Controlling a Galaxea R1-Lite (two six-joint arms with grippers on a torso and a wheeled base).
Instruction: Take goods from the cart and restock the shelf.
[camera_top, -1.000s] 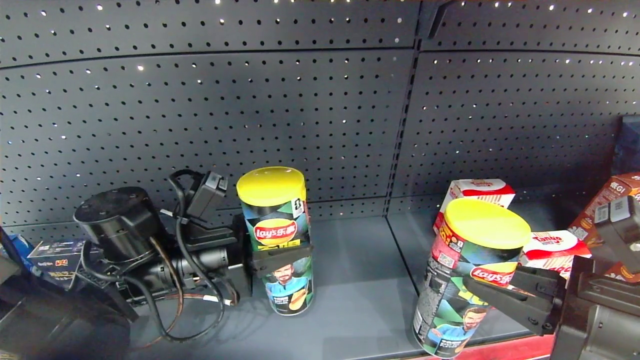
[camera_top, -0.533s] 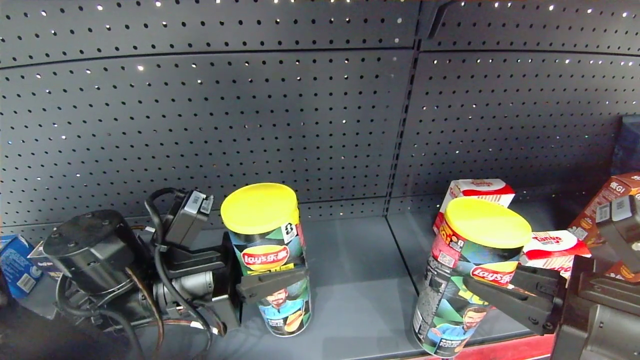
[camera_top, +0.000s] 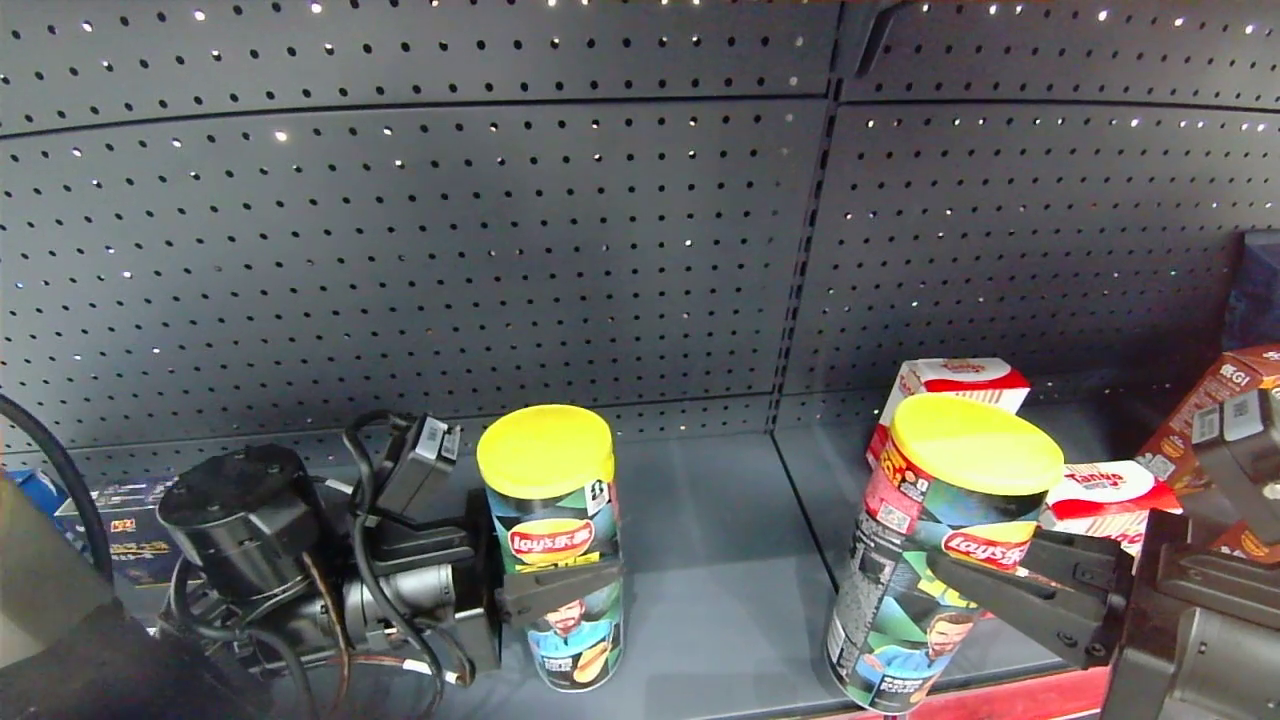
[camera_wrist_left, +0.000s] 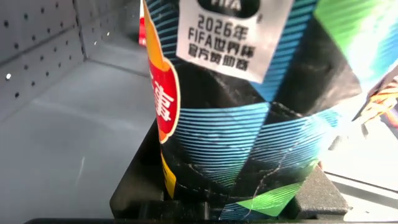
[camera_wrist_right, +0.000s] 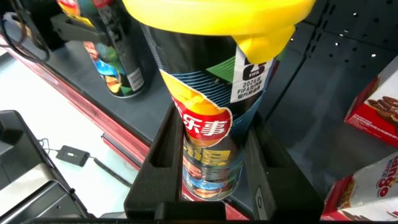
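Gripping two chip cans at the shelf

Both arms are at the grey shelf (camera_top: 720, 560), in front of its perforated back panel (camera_top: 500, 250). The left hand (camera_top: 560, 582) is closed around the left chip can (camera_top: 555, 500), one finger crossing the can's front below its middle. This yellow-lidded can stands upright at the left of the shelf, towards the near edge; whether its base touches the shelf I cannot tell. The left wrist view has the same can (camera_wrist_left: 249, 124) clamped close up.

The right hand (camera_top: 950, 580) is clamped on the right chip can (camera_top: 920, 520), which leans slightly at the shelf's near edge. In the right wrist view that can (camera_wrist_right: 211, 124) sits between two black fingers (camera_wrist_right: 165, 143).

Two red-and-white boxes (camera_top: 960, 380) lie just behind the right can, an orange box (camera_top: 1235, 385) at far right, and a dark box (camera_top: 110, 510) at far left.
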